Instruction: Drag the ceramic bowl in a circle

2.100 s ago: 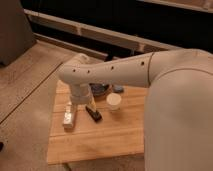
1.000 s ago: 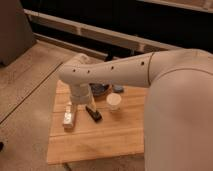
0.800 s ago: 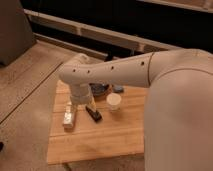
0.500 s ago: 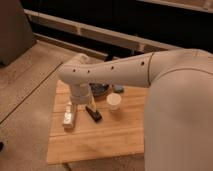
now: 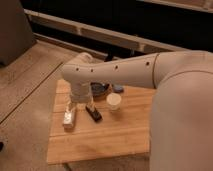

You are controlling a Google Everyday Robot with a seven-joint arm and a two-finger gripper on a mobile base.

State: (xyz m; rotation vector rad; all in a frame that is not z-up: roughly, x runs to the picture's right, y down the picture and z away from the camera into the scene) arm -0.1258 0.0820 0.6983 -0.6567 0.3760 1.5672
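The ceramic bowl (image 5: 100,90) is a dark, shallow round dish at the back of the wooden table (image 5: 115,135). The arm's wrist covers its left part. My gripper (image 5: 80,105) hangs from the white arm (image 5: 125,75) just left of and in front of the bowl, well above the table. It stands open, and nothing shows between its fingers. It does not touch the bowl.
A small white cup (image 5: 113,102) stands right in front of the bowl. A small blue thing (image 5: 118,89) lies to the bowl's right. A pale packet (image 5: 68,119) and a black oblong object (image 5: 93,113) lie below the gripper. Speckled floor surrounds the table.
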